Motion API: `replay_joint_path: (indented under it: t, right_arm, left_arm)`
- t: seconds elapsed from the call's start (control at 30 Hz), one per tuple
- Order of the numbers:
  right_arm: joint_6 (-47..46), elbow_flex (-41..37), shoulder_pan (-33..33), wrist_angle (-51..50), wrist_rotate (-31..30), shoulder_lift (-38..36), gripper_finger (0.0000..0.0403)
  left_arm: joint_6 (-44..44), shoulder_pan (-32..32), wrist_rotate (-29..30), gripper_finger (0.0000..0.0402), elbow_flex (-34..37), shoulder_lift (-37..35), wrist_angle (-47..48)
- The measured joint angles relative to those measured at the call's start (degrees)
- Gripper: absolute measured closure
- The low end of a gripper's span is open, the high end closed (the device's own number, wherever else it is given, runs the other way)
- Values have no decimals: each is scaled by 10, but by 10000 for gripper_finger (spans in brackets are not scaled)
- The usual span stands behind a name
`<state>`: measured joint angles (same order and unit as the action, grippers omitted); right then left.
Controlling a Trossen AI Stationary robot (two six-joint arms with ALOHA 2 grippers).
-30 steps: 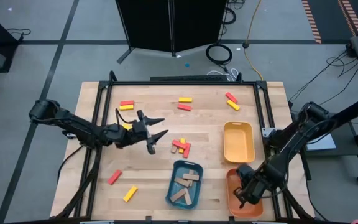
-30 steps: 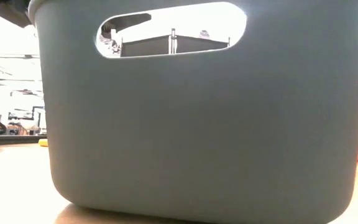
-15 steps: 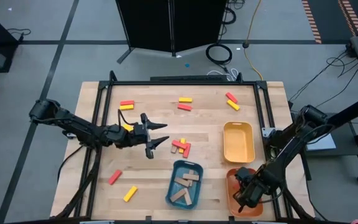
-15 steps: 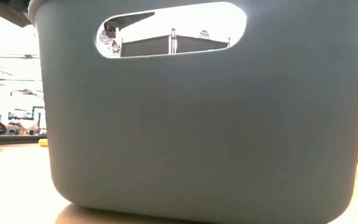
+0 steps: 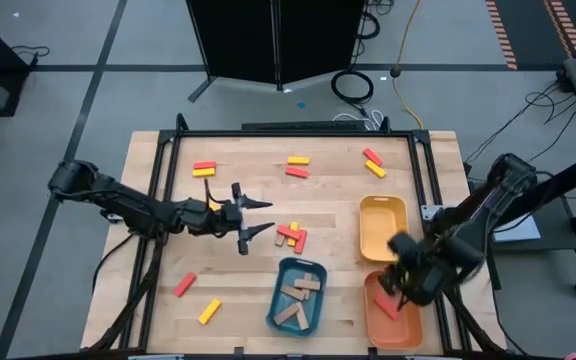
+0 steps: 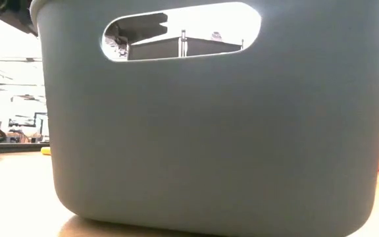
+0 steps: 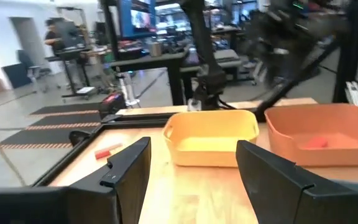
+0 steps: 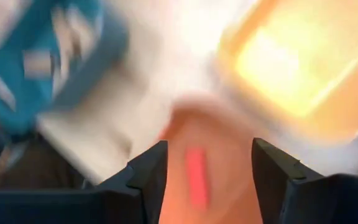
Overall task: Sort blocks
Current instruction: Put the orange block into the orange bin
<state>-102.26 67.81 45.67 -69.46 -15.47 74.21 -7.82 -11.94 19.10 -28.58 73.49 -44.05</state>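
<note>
Red block (image 5: 386, 307) lies in orange tray (image 5: 392, 325), tan blocks (image 5: 299, 292) in blue tray (image 5: 278, 300); other red/yellow blocks scattered on table (image 5: 158, 260). Right gripper (image 5: 404, 283) above orange tray, jaws apart, empty. Left gripper (image 5: 255, 216) mid-table beside red/yellow cluster (image 5: 290, 235), jaws wide, empty.

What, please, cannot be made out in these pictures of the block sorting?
- Low view: the blue plastic tray's wall fills the frame, hiding table and blocks.
- Right wrist view: motion blur smears the small red block.
- High view: the right tool is blurred above the orange plastic tray.
</note>
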Motion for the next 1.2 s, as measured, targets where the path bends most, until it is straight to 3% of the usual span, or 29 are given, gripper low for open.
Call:
replay_joint_path:
  t: [0.13, 0.23, 0.33, 0.5, 0.7, 0.93, 1.2]
  right_arm:
    - [68, 1, -86, -86, -100, -44, 254]
    - [154, -10, -196, -122, -124, -71, 258]
    - [284, -19, -332, -94, -135, -92, 259]
    - [544, -46, -558, 59, -80, -96, 259]
    - [754, -98, -769, 239, 31, -35, 259]
    - [881, -143, -858, 334, 48, 73, 259]
    - [912, -143, -896, 346, 47, 138, 259]
  left_arm:
    - [12, 28, -43, 169, 0, 29, -4]
    - [15, 54, -71, 169, 0, 60, -7]
    - [31, 77, -123, 169, 1, 92, -41]
    - [45, 103, -231, 169, 1, 119, -106]
    - [45, 121, -259, 169, 1, 117, -106]
    - [45, 135, -310, 169, 1, 115, -106]
    - [45, 143, -341, 169, 1, 115, -95]
